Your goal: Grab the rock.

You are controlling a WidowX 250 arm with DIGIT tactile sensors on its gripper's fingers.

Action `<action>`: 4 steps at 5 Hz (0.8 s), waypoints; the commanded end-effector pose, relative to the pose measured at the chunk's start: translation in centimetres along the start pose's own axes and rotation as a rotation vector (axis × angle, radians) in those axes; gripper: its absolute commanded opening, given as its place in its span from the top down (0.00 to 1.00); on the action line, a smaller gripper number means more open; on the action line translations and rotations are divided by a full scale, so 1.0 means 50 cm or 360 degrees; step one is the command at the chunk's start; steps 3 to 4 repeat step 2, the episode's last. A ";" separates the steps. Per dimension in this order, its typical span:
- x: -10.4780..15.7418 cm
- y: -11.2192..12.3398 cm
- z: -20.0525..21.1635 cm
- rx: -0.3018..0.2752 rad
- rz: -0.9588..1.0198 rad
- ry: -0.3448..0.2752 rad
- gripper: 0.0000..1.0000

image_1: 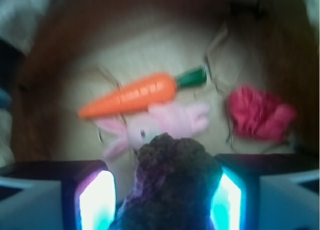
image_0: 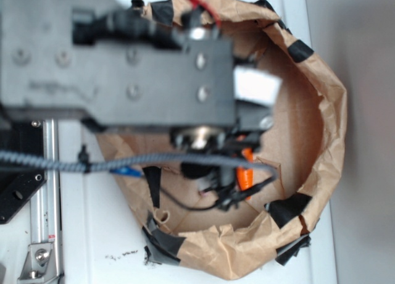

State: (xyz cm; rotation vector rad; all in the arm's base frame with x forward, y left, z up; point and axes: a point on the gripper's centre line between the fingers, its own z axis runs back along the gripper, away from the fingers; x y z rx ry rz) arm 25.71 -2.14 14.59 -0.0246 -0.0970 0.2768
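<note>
The rock (image_1: 172, 185), a lumpy dark brown-grey stone, fills the space between my two lit fingers in the wrist view. It touches the right pad (image_1: 226, 200) and reaches the left pad (image_1: 97, 202) low down. My gripper (image_1: 165, 200) is shut on the rock, which hides part of the pink bunny behind it. In the exterior view the gripper (image_0: 219, 188) hangs under the arm inside the paper ring, and the rock is hidden there.
An orange toy carrot (image_1: 132, 95) with a green top lies against a pink plush bunny (image_1: 172, 120). A red wrinkly paper ball (image_1: 260, 115) sits to the right. A taped brown paper wall (image_0: 327, 129) rings the cardboard floor (image_0: 299, 129). The carrot (image_0: 245, 176) shows beside the gripper.
</note>
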 end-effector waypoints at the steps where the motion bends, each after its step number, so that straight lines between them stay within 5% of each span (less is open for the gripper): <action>1: 0.006 -0.010 0.056 -0.0062 -0.0037 -0.0196 1.00; 4: -0.001 -0.010 0.052 -0.0067 -0.0025 -0.0193 1.00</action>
